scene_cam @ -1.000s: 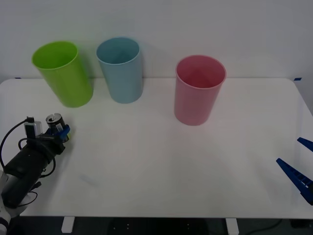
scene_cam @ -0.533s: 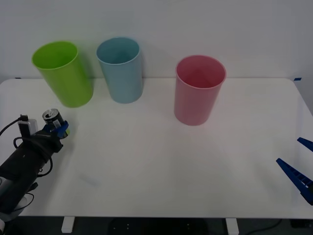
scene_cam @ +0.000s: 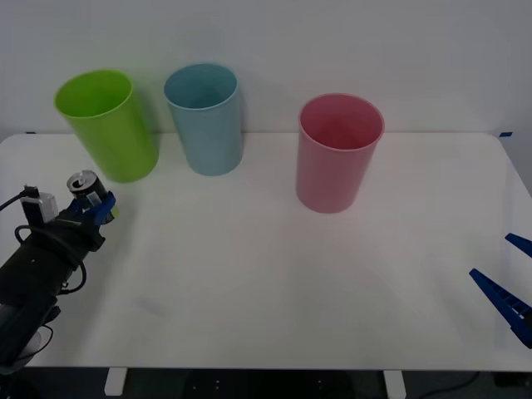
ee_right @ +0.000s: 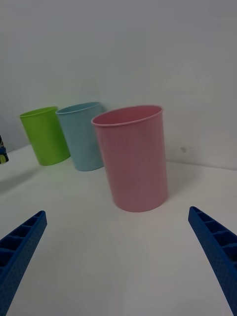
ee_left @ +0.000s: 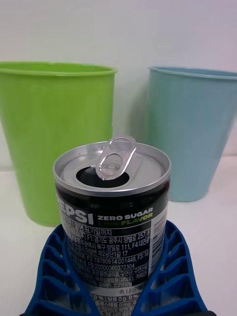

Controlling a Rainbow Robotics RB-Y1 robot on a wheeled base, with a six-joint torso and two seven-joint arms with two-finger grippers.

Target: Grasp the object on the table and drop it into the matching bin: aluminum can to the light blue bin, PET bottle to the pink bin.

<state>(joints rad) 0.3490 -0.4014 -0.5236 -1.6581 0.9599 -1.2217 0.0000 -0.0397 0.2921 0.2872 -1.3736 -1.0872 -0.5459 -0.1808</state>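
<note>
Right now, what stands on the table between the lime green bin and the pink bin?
The light blue bin stands between the lime green bin and the pink bin, closer to the green one, as the front view shows.

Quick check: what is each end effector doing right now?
Left end effector: closed on the aluminum can.
Right end effector: open, holding nothing.

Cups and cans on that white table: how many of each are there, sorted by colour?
Green cup: 1
Light blue cup: 1
Pink cup: 1
Black drink can, held in the left gripper: 1
Total: 4 things, 3 cups and 1 can.
</note>
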